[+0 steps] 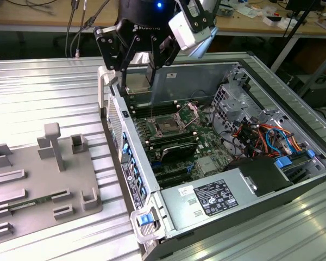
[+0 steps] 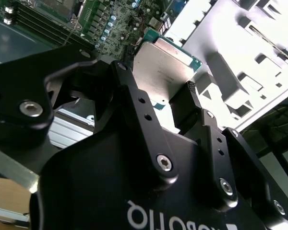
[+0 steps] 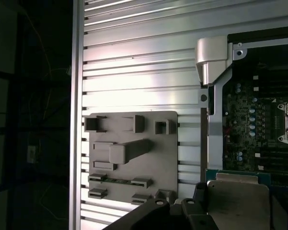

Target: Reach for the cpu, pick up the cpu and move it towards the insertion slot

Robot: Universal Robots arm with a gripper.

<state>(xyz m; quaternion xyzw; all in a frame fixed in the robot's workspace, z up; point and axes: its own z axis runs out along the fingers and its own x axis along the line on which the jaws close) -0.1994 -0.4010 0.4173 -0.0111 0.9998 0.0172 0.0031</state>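
The cpu (image 2: 162, 72) is pinched in the pincer (image 2: 156, 88) above the case edge, so the carry is underway and travel over to the slot (image 1: 168, 126) is called for.

White lettering is carried on the black body of the gripper (image 2: 157, 79), seen upside down in the second wrist view. A black label (image 1: 211, 198) of fine print and symbols is stuck on the power supply (image 1: 179, 216) at one end of the computer case (image 1: 118, 125); its words cannot be made out.
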